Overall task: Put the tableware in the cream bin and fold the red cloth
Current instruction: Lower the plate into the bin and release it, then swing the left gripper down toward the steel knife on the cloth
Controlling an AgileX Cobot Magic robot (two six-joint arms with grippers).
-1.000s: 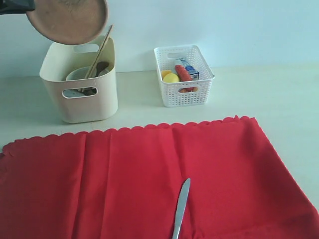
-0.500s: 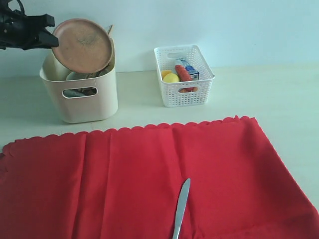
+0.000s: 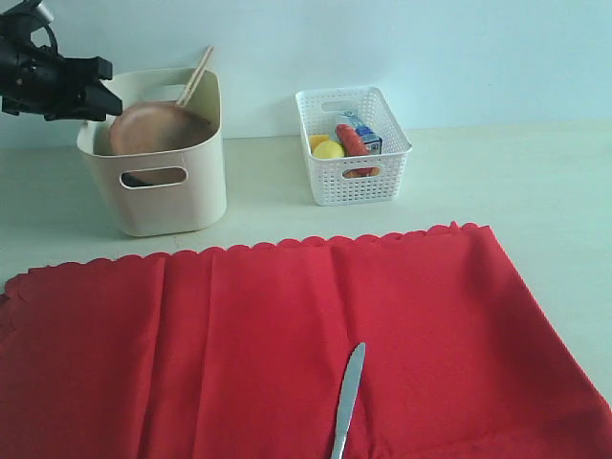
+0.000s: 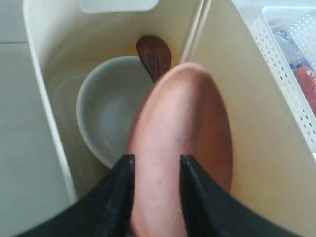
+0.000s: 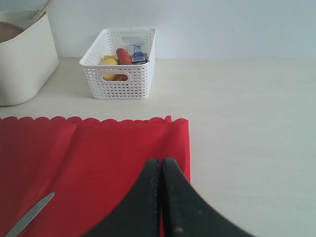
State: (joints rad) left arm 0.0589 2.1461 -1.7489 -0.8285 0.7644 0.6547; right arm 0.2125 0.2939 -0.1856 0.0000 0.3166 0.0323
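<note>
Left pincer (image 3: 96, 91) is held at the rim of the cream bin (image 3: 177, 206). The wooden plate (image 3: 158, 129) is seen inside the bin, tilted, with the pincer's fingers (image 4: 123, 187) set on either side of its edge. The pincer is opening, letting the plate go.

Also seen in the bin: white bowl (image 4: 106, 108), wooden spoon (image 4: 154, 54), chopsticks (image 3: 196, 75) leaning out at the back. No steel cup can be made out.

Steel knife (image 3: 349, 402) is not yet binned. It lies on the red cloth (image 3: 239, 344), near the front edge.

The cloth is spread flat on the counter (image 3: 516, 182), not folded.

Right pincer (image 5: 161, 165) is pressed together, nothing held, hovering over the cloth's right side.

White lattice basket (image 3: 354, 177) with food is left beside the bin, apart from it.

Judged: most tableware done. Knife and the whole fold remain.
</note>
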